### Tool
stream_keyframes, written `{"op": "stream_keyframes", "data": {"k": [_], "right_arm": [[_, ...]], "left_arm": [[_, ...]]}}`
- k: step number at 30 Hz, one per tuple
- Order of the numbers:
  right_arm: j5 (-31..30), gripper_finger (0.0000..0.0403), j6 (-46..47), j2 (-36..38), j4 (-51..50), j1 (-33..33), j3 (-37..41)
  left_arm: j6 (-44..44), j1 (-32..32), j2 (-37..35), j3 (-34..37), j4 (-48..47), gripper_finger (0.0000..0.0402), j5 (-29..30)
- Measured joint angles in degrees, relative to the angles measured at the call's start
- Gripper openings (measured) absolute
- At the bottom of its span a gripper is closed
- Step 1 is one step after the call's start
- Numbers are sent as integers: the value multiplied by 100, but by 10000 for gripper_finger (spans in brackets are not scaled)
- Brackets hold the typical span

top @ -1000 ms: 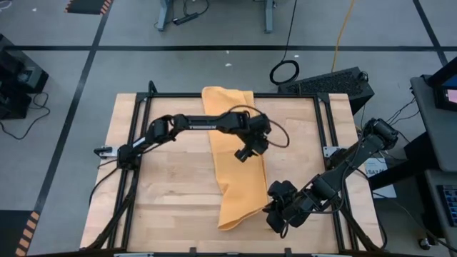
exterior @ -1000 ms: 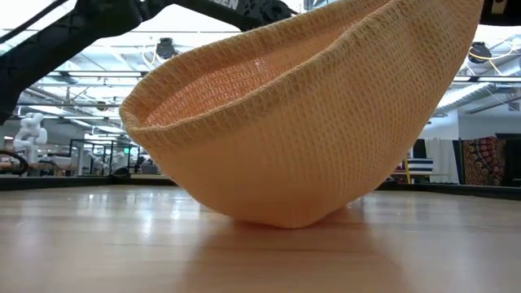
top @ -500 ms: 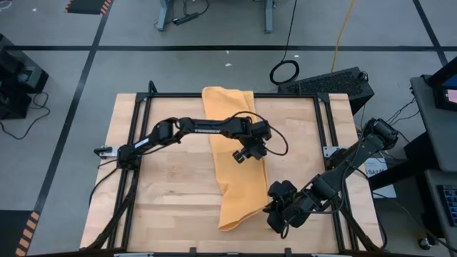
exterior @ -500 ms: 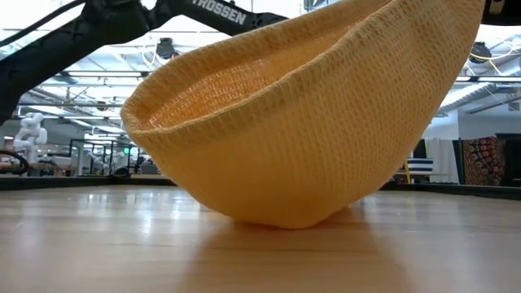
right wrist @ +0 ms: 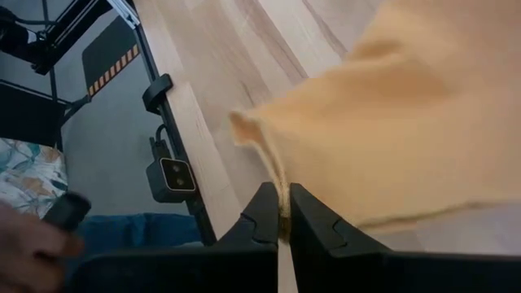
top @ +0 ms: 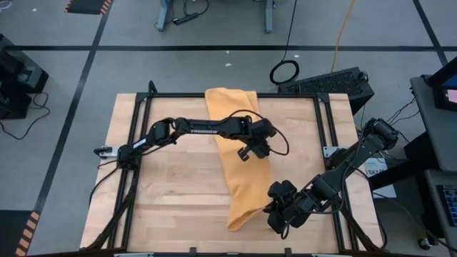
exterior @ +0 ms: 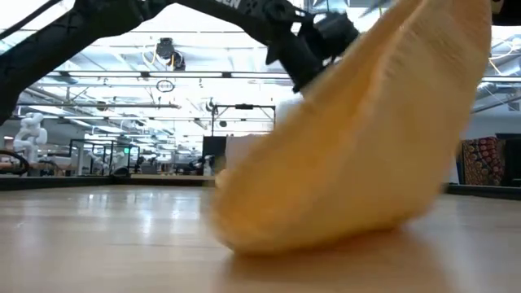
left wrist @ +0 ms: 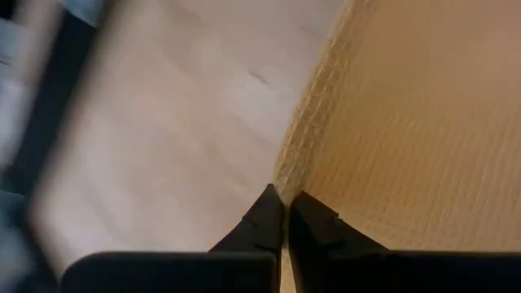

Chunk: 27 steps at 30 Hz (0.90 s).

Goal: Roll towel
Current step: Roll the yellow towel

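Towel position: the towel (top: 245,160) is laid down the middle of the table (top: 171,193), its far end draped over the far edge.
Long axis: run far to near, slanting slightly right at the near end.
Left gripper (top: 250,151): clenched on the towel's right edge, mid-length.
Right gripper (top: 275,214): clamped on the near right corner, which is lifted.
Handling: soft, light, limp; sag between grips is expected. Edges and corners are judged the best holds.
Hedge: the fold state is probably doubled; not resolved from above.
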State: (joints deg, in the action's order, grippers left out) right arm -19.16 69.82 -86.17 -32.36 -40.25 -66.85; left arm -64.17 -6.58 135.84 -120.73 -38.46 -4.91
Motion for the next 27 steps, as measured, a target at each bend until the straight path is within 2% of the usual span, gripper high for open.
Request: {"op": "stream_keyframes", "data": {"k": [4, 6, 12, 17, 20, 23, 27], "right_arm": [[0, 0, -1, 0, 2, 0, 0], [2, 0, -1, 0, 2, 0, 0], [151, 0, -4, 0, 0, 0, 0], [175, 0, -2, 0, -2, 0, 0], [296, 0, 6, 0, -7, 0, 0], [295, 0, 108, 0, -17, 0, 0], [293, 0, 133, 0, -8, 0, 0]], "left_arm": [[-193, 72, -69, -13, 651, 11, -208], [107, 111, -10, -13, 877, 17, -314], [1284, 159, 34, 2, 709, 93, -72], [2831, 130, -352, -11, 198, 176, 216], [4252, -15, -552, -13, -575, 211, 497], [5235, -324, -581, 40, -1177, 222, -224], [5816, -616, -579, 486, -1244, 223, -467]]}}
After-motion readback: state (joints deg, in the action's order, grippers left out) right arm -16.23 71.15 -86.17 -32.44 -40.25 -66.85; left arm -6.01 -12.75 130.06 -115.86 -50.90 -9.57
